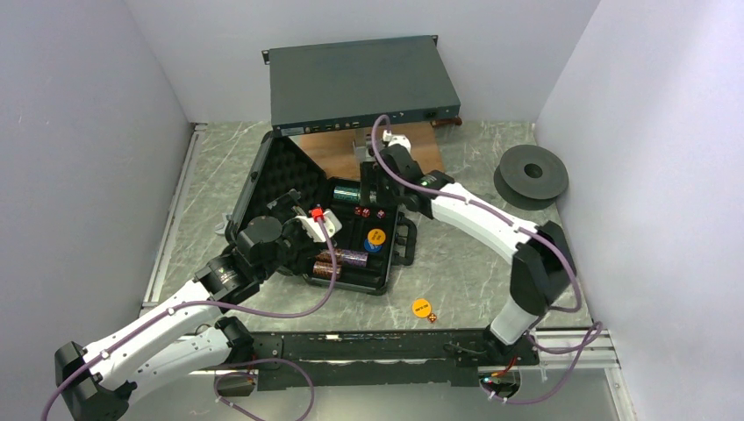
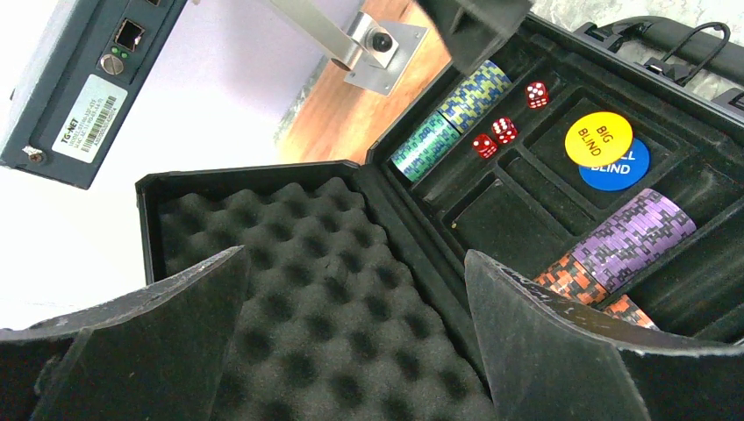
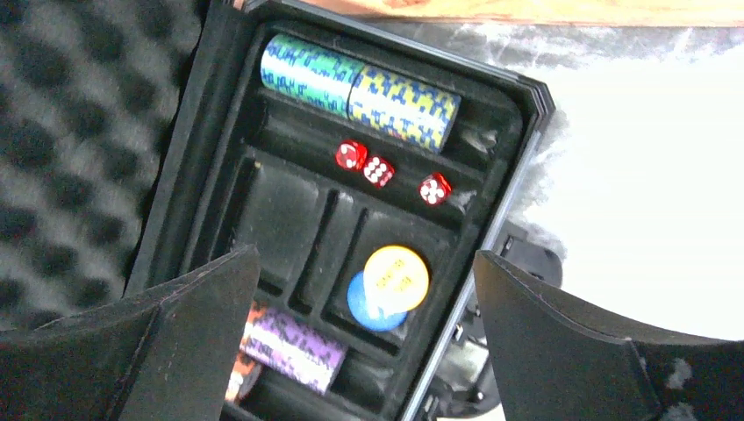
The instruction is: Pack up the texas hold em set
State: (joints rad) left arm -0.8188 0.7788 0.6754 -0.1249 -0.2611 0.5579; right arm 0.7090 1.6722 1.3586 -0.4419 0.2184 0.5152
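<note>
The black case (image 1: pixel 397 263) lies open mid-table, its foam lid (image 2: pixel 307 289) leaning back to the left. In its tray lie a green chip stack (image 3: pixel 307 72) and a yellow-blue one (image 3: pixel 404 105), three red dice (image 3: pixel 379 171), a yellow disc (image 3: pixel 397 278) overlapping a blue disc (image 3: pixel 367 307), and purple (image 2: pixel 632 237) and orange (image 2: pixel 570 276) chip stacks. An orange disc (image 1: pixel 425 309) lies on the table, near-right of the case. My left gripper (image 2: pixel 355 254) hangs open over the lid foam by the hinge. My right gripper (image 3: pixel 367 254) is open and empty above the tray.
A large grey-blue rack unit (image 1: pixel 360 83) stands at the back, with a wooden board (image 1: pixel 338 156) and metal bracket (image 2: pixel 373 48) under its front edge. A dark grey spool (image 1: pixel 532 174) sits at the far right. White walls close in on both sides.
</note>
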